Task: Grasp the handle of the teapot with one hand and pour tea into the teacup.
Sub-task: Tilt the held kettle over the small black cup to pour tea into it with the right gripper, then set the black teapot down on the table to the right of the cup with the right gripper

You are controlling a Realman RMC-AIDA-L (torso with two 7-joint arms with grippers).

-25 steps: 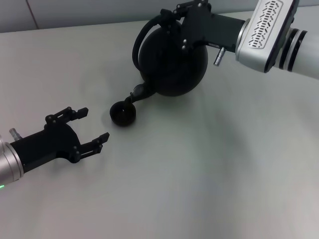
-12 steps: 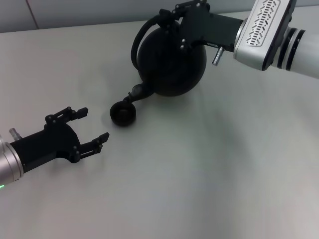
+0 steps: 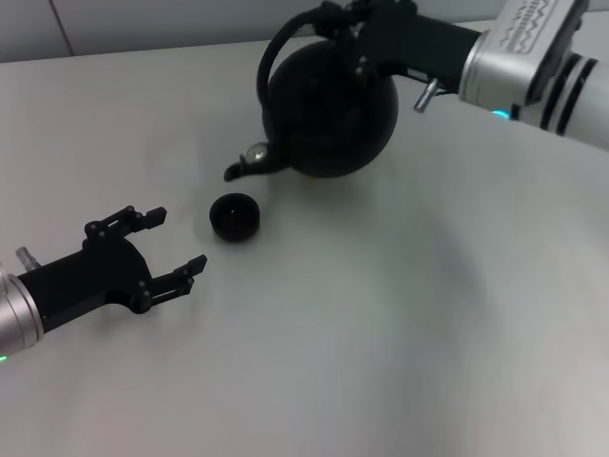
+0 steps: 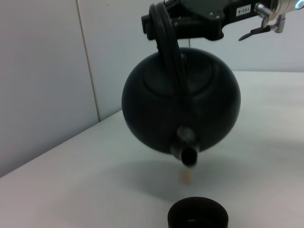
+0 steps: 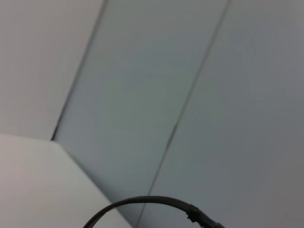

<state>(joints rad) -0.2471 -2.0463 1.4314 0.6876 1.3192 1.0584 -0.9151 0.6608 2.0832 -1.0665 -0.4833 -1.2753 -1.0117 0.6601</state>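
Teapots: one, the teapot (image 3: 331,109), round and matte black
Handles: one, the handle (image 3: 285,43), an arched hoop over the pot
Spouts: one spout (image 3: 249,164), short and curved
Teacups: one, the teacup (image 3: 234,216), small and black
Pincers: two, the left pincer (image 3: 162,246) and the right pincer (image 3: 347,14)
Arms: two
Tabletops: one tabletop (image 3: 381,324), pale grey

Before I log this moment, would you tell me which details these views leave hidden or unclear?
- Teacup contents: the dark interior hides any tea in the head view; the left wrist view cuts the cup at the frame edge.
- Right gripper on the handle: its jaws are cut off by the head view's top edge, and the right wrist view shows mostly wall.
- Teapot lid: hidden behind the handle and gripper.
- Left gripper: open and idle, plainly visible.
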